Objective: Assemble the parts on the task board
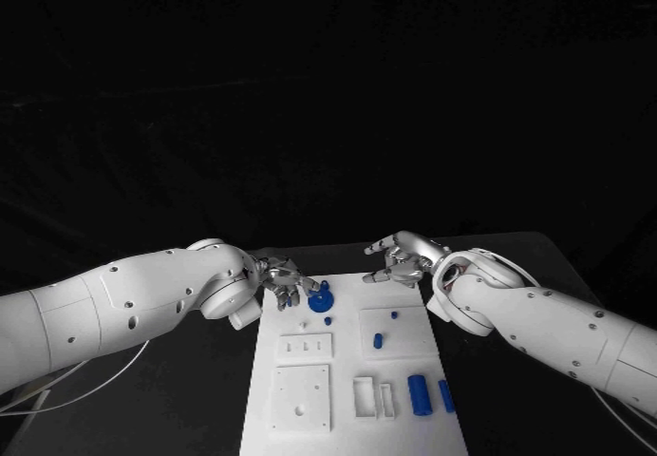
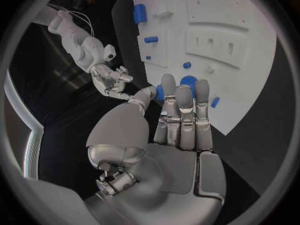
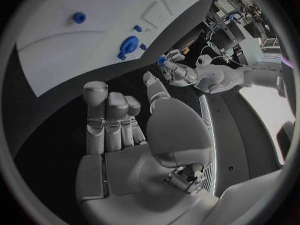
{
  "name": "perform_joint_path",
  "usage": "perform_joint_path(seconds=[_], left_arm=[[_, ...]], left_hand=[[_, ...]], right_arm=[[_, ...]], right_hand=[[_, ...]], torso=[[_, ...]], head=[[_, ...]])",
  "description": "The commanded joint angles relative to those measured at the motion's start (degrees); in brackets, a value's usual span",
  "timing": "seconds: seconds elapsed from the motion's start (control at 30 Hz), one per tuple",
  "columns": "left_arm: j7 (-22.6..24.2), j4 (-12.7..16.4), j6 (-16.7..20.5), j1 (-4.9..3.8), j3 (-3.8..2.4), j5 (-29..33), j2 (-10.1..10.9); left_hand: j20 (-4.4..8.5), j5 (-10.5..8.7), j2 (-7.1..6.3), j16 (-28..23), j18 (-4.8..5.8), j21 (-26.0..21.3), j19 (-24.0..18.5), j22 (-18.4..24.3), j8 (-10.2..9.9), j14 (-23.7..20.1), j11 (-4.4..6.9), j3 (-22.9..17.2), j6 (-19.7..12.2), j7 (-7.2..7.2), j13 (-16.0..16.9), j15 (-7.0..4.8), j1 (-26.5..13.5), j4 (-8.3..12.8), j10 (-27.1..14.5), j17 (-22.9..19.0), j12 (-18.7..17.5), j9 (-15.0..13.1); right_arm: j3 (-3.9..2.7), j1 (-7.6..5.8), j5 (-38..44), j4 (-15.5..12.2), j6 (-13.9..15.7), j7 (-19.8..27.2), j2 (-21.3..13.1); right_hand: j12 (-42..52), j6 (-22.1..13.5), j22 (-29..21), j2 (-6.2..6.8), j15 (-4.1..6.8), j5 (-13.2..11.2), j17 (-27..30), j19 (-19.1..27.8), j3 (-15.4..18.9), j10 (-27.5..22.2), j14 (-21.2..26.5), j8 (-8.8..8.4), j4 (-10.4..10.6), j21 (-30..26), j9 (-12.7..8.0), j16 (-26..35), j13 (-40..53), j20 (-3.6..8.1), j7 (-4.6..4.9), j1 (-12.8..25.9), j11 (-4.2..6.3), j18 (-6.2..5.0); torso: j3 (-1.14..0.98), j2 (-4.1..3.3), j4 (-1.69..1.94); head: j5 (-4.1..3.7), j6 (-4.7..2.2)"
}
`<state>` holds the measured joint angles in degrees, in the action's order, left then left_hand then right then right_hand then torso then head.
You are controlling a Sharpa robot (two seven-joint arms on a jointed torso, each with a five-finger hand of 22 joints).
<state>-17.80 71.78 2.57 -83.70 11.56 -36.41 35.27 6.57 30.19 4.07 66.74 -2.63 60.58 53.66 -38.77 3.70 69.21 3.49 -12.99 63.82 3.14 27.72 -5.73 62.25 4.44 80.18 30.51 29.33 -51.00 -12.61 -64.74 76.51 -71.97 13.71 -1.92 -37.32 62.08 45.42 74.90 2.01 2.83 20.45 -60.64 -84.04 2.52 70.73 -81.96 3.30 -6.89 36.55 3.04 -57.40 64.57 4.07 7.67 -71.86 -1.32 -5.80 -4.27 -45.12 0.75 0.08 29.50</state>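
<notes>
Task board (image 1: 353, 380) lies below both hands: left hand (image 1: 284, 282) pinches a small blue part (image 3: 162, 60), right hand (image 1: 400, 261) fingers spread.

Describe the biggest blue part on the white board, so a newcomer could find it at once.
Start at the white task board in the middle of the black table and go to its far end, next to the left hand. There sits a round blue part. It is wide and disc-like, while the other blue parts are cylinders or tiny pegs.

Left hand (image 1: 281, 281) pinches something small; right hand (image 1: 402, 260) hovers, fingers apart.
</notes>
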Motion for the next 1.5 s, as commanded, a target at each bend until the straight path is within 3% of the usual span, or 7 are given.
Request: perform_joint_path(seconds=[0.03,0.37,0.63,0.87,1.07,1.37,1.5], left_arm=[[-4.16,0.39,-1.22,0.01,0.06,-5.18,0.28],[-9.89,3.23,-0.11,0.05,1.07,-11.14,1.83],[-12.24,6.18,1.88,0.90,2.02,-14.83,2.97],[-13.33,7.53,3.18,2.11,2.20,-16.53,3.06],[-14.04,8.46,3.66,2.70,2.23,-17.83,3.05],[-14.34,8.52,4.26,4.11,2.22,-18.37,2.12],[-14.37,8.47,3.92,4.64,2.22,-19.02,1.73]], left_hand=[[0.18,0.43,-0.11,0.35,-0.13,0.15,0.39,-0.06,0.12,0.35,0.14,-7.57,3.02,-2.67,-0.04,-0.05,-0.10,7.89,0.62,0.10,-0.29,-10.62],[0.47,2.37,-0.58,0.56,-0.20,0.63,0.87,-0.38,0.12,1.13,0.42,-7.88,3.84,-2.88,0.22,-0.35,-0.64,8.66,1.54,0.53,-0.35,-10.08],[0.82,4.23,-1.17,0.04,0.25,-3.38,3.69,-1.62,0.12,2.03,0.64,-8.16,4.68,-3.10,0.53,-0.65,-1.29,9.34,2.74,1.48,-1.23,-9.19],[1.11,5.04,-1.44,-1.29,0.23,-4.99,5.08,-3.89,0.03,3.57,0.87,-8.47,5.83,-3.40,1.28,-0.96,-1.98,10.11,4.64,2.22,-2.72,-7.54],[1.24,5.49,-1.34,-2.24,0.29,-6.60,5.89,-6.17,0.10,4.19,0.95,-8.42,6.29,-3.52,2.87,-1.08,-2.42,10.81,5.52,3.92,-4.20,-6.54],[1.26,5.72,-1.25,-2.88,0.36,-8.26,6.46,-8.64,0.12,4.44,0.94,-8.50,6.47,-3.56,3.87,-1.08,-2.89,11.17,5.78,5.08,-4.76,-6.57],[1.29,5.75,-1.29,-3.71,0.58,-15.58,9.07,-18.24,0.11,4.81,0.92,-8.66,6.48,-3.56,4.64,-1.13,-2.95,11.32,5.86,6.53,-5.02,-6.53]], right_arm=[[-0.39,-0.05,-4.08,0.65,3.69,3.55,-1.02],[-2.42,-0.42,-11.03,5.23,8.03,8.43,-2.60],[-2.92,-1.31,-19.02,9.71,10.24,10.70,-2.06],[-3.00,-1.95,-24.52,12.71,8.18,12.25,-1.28],[-3.02,-2.15,-28.01,13.79,6.62,13.17,-0.68],[-3.02,-2.35,-32.23,14.80,5.61,14.20,0.16],[-3.02,-2.39,-33.73,14.98,4.62,14.48,0.47]], right_hand=[[-0.39,1.30,4.01,-0.73,0.18,0.55,0.27,-1.68,-0.02,-0.53,0.46,-0.17,0.23,-0.50,0.12,0.47,-0.34,-0.09,-0.13,0.05,0.17,-0.86],[-2.90,2.92,2.53,-2.07,0.33,3.09,3.94,-1.50,0.68,-1.87,1.24,-0.13,-1.85,-7.77,0.18,4.32,-3.69,0.05,-0.27,1.22,0.41,-1.00],[-25.33,4.15,-20.91,-3.09,-0.38,3.51,21.09,2.40,-1.53,-3.24,3.31,-0.08,-3.07,-32.90,0.20,26.85,-29.04,-0.89,-0.32,1.73,0.56,0.21],[-54.84,5.54,-45.13,-3.24,-5.66,3.43,39.05,17.42,-5.06,-1.36,9.80,-0.01,-3.63,-32.94,0.27,47.96,-58.67,-6.34,0.88,4.32,-3.62,0.63],[-58.48,5.28,-64.81,-3.09,-8.45,3.60,54.07,20.55,-5.96,-5.49,11.70,0.00,-3.87,-32.63,0.25,53.67,-61.20,-9.53,1.66,4.72,-5.74,-0.04],[-58.63,4.16,-71.15,-3.38,-10.34,3.88,57.19,25.82,-4.17,-9.16,18.26,-0.09,-3.46,-32.48,0.18,53.83,-61.26,-12.56,2.06,3.56,-6.93,-1.00],[-58.64,2.41,-71.15,-3.92,-10.95,3.93,57.19,26.34,-4.48,-9.90,18.67,-0.16,-3.47,-32.48,0.11,53.80,-61.27,-12.70,2.36,3.22,-7.40,-1.05]], torso=[[-0.03,0.01,0.01],[-0.13,0.01,0.14],[0.04,-0.01,0.24],[0.04,0.06,0.27],[0.09,0.07,0.17],[0.10,-0.02,0.10],[0.07,-0.05,0.08]], head=[[0.22,0.30],[0.55,1.36],[0.39,2.38],[0.69,3.49],[0.69,3.98],[0.54,4.41],[0.39,4.55]])
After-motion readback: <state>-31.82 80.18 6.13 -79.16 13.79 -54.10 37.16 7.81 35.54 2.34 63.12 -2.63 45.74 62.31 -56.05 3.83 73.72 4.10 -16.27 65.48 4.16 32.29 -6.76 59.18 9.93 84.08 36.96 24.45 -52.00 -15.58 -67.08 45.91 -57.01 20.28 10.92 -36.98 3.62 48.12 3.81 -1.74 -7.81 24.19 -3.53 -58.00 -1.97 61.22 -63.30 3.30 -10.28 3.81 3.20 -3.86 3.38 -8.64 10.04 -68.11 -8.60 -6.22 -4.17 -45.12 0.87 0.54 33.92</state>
